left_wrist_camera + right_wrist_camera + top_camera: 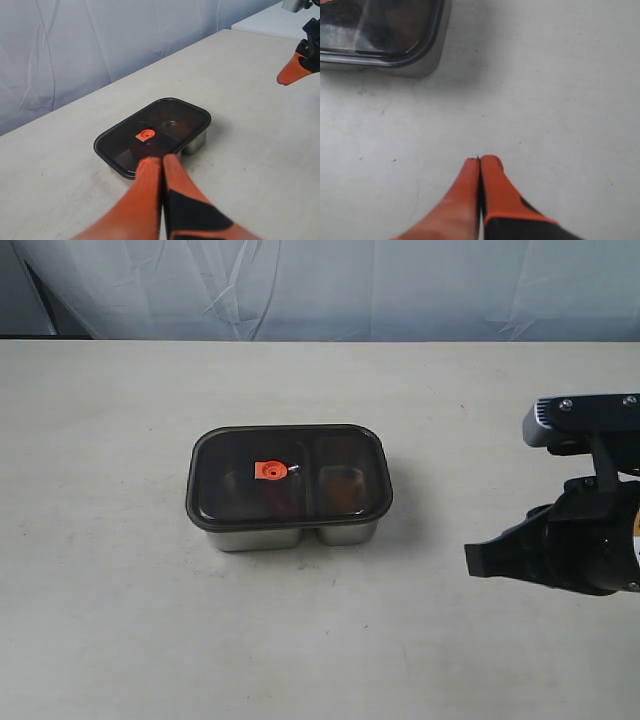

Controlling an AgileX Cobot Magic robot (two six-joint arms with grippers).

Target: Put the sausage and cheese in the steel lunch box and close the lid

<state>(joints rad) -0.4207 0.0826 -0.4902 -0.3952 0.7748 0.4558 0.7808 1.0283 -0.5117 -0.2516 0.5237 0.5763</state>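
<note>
Capping steel lunch box (255,538): smoky lid (345,452) | left end effector (161,159), right end effector (479,160) closed

Lab setup: white table (120,540), draped backdrop (300,280)

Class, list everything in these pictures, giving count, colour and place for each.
lunch box: one, silver steel, mid-table
lid: one, dark translucent, on the lunch box
valve tab: one, orange, on the lid
cheese: one, orange-yellow, dim under the lid, right compartment in the exterior view
sausage: one, reddish, faint under the lid, left compartment
table: one, off-white
backdrop: one, pale grey, behind the table
left gripper: one, orange, shut, empty
right gripper: one, orange, shut, empty
</note>
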